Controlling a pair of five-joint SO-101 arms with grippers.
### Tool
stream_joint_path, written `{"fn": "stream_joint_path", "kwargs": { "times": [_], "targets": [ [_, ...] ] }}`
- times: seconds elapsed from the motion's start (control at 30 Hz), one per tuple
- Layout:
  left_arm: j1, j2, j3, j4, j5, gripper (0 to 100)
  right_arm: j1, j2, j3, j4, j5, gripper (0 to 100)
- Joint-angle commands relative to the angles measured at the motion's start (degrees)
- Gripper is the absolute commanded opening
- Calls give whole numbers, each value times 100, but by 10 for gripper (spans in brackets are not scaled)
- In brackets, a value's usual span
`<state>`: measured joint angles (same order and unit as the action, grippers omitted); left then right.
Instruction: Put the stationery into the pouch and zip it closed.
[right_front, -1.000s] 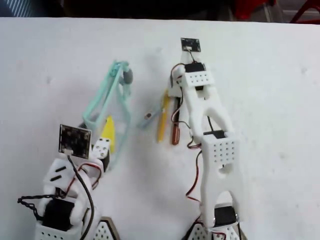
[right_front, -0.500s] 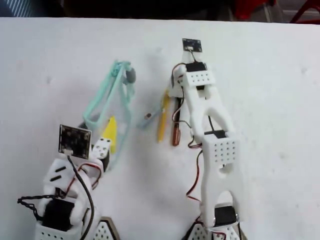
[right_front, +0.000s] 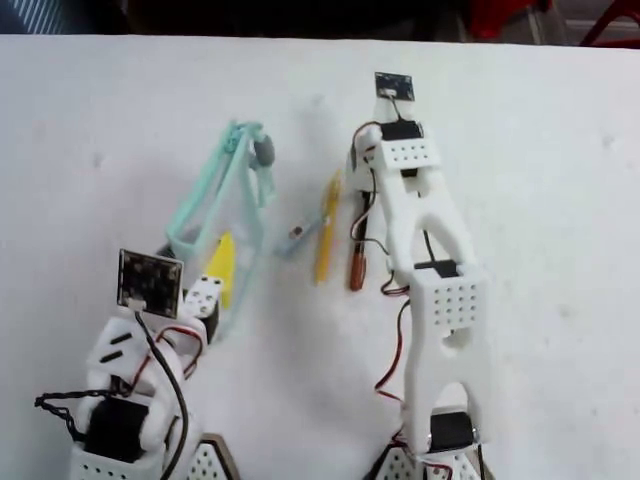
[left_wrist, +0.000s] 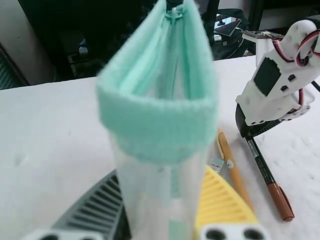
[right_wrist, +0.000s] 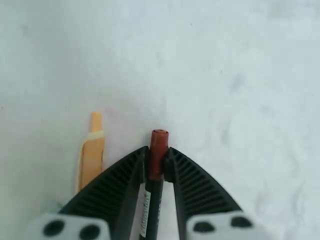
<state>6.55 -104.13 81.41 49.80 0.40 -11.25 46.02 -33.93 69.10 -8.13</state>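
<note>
The right gripper (right_wrist: 156, 156) pinches the brown pen (right_wrist: 158, 145) at the end opposite its cap, the pen lying lengthwise along the arm, while the open pouch (right_front: 215, 210), apparently clamped by the left gripper (left_wrist: 162, 212), sits leftward beyond the yellow pencil (right_front: 326, 225).

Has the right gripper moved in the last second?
Yes. The right gripper, shut on the brown pen, has shifted rightward in the high view, away from the yellow pencil.

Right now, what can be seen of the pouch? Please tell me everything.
The pouch has clear plastic-looking sides and a soft mint-green band with a matching zipper around its mouth. It is unzipped and the mouth gapes. It sits on the white table, beside a yellow pencil. The left gripper holds its near end between its grey and yellow jaws.
</note>
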Motion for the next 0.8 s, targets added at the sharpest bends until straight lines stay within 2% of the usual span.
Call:
{"fn": "stream_joint_path", "kwargs": {
  "times": [0.0, 0.3, 0.53, 0.77],
  "targets": [
    [-40, -31, -35, -105, -18, 139, -84, -391, -97, 31, -9, 17],
    [-40, -31, -35, -105, -18, 139, -374, -444, 158, 22, -53, 17],
    [-40, -31, -35, -105, -18, 140, -330, -681, 167, 40, -18, 17],
    [-40, -31, -35, -114, -18, 142, -312, -1631, 167, 919, -18, 17]
  ]
}}
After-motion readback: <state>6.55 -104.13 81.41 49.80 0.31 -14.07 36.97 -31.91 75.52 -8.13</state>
